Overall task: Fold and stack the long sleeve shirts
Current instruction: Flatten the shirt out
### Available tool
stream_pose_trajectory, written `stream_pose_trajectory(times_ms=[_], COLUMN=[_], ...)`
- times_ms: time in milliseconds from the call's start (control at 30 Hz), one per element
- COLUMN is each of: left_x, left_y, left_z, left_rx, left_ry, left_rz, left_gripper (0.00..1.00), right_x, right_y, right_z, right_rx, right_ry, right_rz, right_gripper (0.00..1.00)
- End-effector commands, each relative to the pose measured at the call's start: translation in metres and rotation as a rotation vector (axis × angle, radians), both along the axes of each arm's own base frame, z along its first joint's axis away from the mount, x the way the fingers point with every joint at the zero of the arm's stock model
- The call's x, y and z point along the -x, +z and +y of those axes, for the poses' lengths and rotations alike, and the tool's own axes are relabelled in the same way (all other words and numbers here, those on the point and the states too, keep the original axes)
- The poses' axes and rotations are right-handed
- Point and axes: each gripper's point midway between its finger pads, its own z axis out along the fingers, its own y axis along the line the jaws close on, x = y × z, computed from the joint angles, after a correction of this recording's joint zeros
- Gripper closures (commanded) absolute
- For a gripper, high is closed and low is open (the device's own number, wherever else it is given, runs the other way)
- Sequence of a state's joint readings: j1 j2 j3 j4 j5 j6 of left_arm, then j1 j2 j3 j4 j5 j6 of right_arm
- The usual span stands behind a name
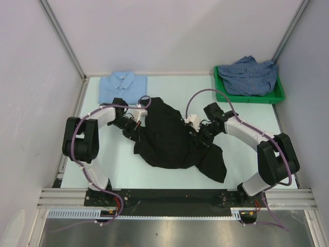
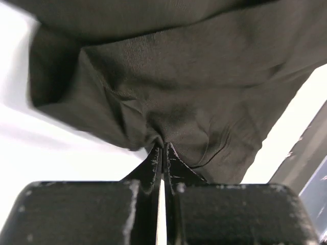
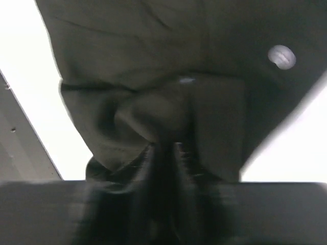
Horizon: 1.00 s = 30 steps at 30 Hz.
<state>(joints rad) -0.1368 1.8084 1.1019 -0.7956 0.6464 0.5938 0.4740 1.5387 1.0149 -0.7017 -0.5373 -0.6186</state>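
Black shirt (image 1: pixel 172 141) is found at the middle of the counter (image 1: pixel 103 154). It is rumpled and unfolded, with one part trailed out toward the near right corner, and it is held at two points.

- **Left tool** (image 2: pixel 162 149): clamped on a pinch of dark cloth at the shirt's left edge. The jaws are pressed together and fabric is puckered out from between them.
- **Right tool** (image 3: pixel 163 147): set at the shirt's right edge. This view is smeared, but cloth is bunched into the fingers, so a closed grip on the shirt is judged likely.
- **Button** (image 3: pixel 281 56): a pale one is noted just beyond that pinch, so the front opening is probably close by.

Light blue shirt (image 1: pixel 123 86) is laid folded flat against the far edge, toward the far left corner, apart from the black one. Checked shirt (image 1: pixel 249 74) is heaped unfolded in the green bin (image 1: pixel 257 99) at the far right corner.

**Step in hand, as judged:** the black shirt is being spread or straightened between the two grips ahead of folding. No fold is made in it yet. One shirt of three is counted as done.

**Next move, as judged:**
- The cloth is to be drawn taut between the two pinches and laid flat.
- The trailing part at the near right is to be brought out square.
- Even tension is called for, since a thin pinch could be lost if one side is pulled harder.

Whether the cloth is lifted clear of the counter at the grips cannot be told.
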Motion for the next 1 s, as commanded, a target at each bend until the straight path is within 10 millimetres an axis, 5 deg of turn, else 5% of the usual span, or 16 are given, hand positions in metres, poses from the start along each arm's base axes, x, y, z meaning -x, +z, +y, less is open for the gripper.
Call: stream_pose_trajectory(times_ms=[0, 100, 167, 267, 300, 500, 600, 700, 800, 933, 967], left_x=[-0.041, -0.049, -0.047, -0.038, -0.033, -0.006, 0.009, 0.039, 0.072, 0.118, 0.127], left_y=[0.090, 0.162, 0.191, 0.231, 0.248, 0.296, 0.316, 0.318, 0.300, 0.260, 0.236], left_z=[-0.018, -0.029, -0.036, -0.057, -0.070, -0.101, -0.108, -0.110, -0.109, -0.099, -0.093], left_rx=[0.170, 0.236, 0.243, 0.252, 0.271, 0.355, 0.428, 0.462, 0.436, 0.404, 0.374], left_ry=[0.028, -0.014, -0.053, -0.131, -0.175, -0.359, -0.468, -0.671, -0.845, -0.999, -1.016], left_rz=[-0.208, -0.401, -0.483, -0.587, -0.620, -0.802, -0.898, -1.005, -1.062, -1.017, -0.962], left_gripper=[1.00, 1.00, 1.00, 1.00, 1.00, 1.00, 0.94, 0.93, 0.94, 0.95, 0.94], right_x=[-0.043, -0.067, -0.073, -0.077, -0.077, -0.081, -0.069, -0.063, -0.069, -0.068, -0.068], right_y=[0.001, 0.022, 0.044, 0.078, 0.092, 0.175, 0.195, 0.191, 0.176, 0.159, 0.145], right_z=[-0.040, -0.067, -0.070, -0.062, -0.059, -0.015, 0.015, 0.039, 0.057, 0.082, 0.086], right_rx=[0.026, 0.016, -0.018, -0.086, -0.117, -0.410, -0.506, -0.530, -0.532, -0.527, -0.509], right_ry=[-0.119, -0.203, -0.196, -0.185, -0.192, -0.187, -0.087, 0.009, 0.082, 0.215, 0.238], right_rz=[-0.069, -0.117, -0.172, -0.217, -0.244, -0.396, -0.459, -0.487, -0.483, -0.468, -0.432], right_gripper=[0.91, 1.00, 0.98, 0.67, 0.47, 0.06, 0.03, 0.04, 0.06, 0.09, 0.10])
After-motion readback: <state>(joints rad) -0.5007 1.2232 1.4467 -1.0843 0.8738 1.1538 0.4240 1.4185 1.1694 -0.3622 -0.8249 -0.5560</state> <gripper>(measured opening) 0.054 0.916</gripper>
